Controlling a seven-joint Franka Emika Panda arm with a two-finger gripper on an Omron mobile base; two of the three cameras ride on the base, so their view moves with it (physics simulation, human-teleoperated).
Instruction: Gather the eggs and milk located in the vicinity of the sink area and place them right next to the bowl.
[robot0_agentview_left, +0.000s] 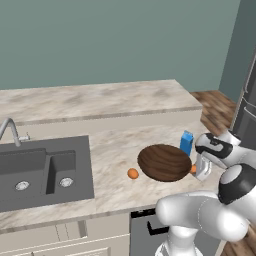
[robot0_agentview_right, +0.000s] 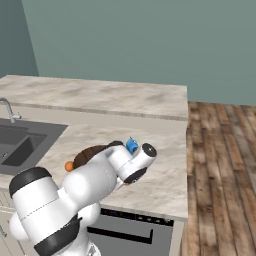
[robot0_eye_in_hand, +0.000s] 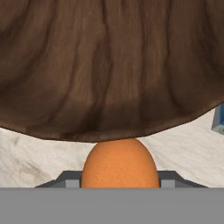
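The wide brown wooden bowl (robot0_agentview_left: 164, 162) sits on the marble counter (robot0_agentview_left: 110, 150) right of the sink. One orange egg (robot0_agentview_left: 132, 173) lies on the counter just left of the bowl. The other egg (robot0_eye_in_hand: 120, 164) sits between my gripper's (robot0_eye_in_hand: 120, 180) fingertips (robot0_eye_in_hand: 72, 180), close against the bowl's (robot0_eye_in_hand: 109, 65) right rim; I cannot tell whether it touches the counter. My gripper (robot0_agentview_left: 199, 170) is shut on this egg (robot0_agentview_left: 193, 169). The blue milk carton (robot0_agentview_left: 186, 142) stands upright behind the bowl's right side, also seen as the milk (robot0_agentview_right: 131, 145) past my arm.
The dark double-basin sink (robot0_agentview_left: 40, 172) with its silver faucet (robot0_agentview_left: 10, 130) lies at the left of the counter. A raised marble ledge (robot0_agentview_left: 100, 100) runs along the back. The counter's right edge drops to a wooden floor (robot0_agentview_right: 220, 165).
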